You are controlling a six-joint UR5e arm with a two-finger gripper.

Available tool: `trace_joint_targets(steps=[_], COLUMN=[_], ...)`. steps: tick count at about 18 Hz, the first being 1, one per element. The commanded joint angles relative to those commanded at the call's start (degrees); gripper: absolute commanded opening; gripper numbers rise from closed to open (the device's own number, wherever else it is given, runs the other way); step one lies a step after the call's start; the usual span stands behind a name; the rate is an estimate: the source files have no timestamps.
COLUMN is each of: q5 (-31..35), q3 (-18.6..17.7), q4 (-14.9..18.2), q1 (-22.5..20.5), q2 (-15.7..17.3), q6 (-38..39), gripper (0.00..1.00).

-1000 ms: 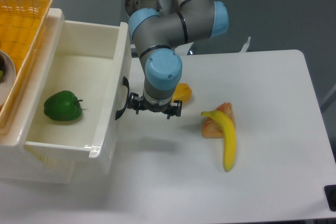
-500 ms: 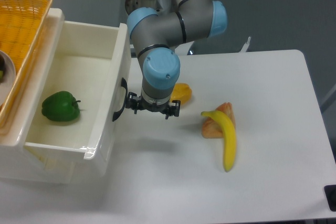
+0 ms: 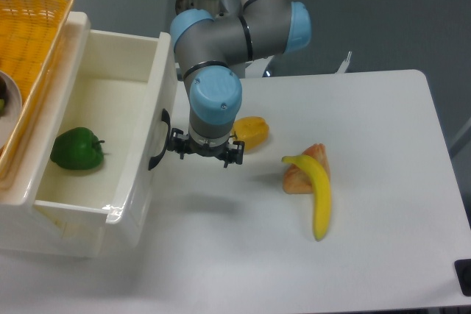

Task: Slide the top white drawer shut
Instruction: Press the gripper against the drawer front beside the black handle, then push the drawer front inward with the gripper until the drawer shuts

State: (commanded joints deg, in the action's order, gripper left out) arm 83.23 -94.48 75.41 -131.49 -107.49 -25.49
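Pincer (image 3: 204,154) of your arm is pointing straight down beside the black handle (image 3: 157,141) of the top white drawer (image 3: 110,101), at the counter's (image 3: 368,255) left side; its fingers are spread wide. Drawer is sitting pulled well out, long axis running top to bottom in view, front panel facing right, a green pepper (image 3: 76,149) lying inside.

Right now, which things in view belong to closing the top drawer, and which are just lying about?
Part of the job:
top white drawer
gripper

Lying about:
green pepper inside the drawer
banana
orange item
yellow basket
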Motion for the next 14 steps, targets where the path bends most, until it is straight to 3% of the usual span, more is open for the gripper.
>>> trace_joint_targets(steps=[14], q5=[-0.4], q3=[0.3], q4=[0.0], q1=[3.1], q2=[-0.1], q6=[0.1], gripper=[1.00])
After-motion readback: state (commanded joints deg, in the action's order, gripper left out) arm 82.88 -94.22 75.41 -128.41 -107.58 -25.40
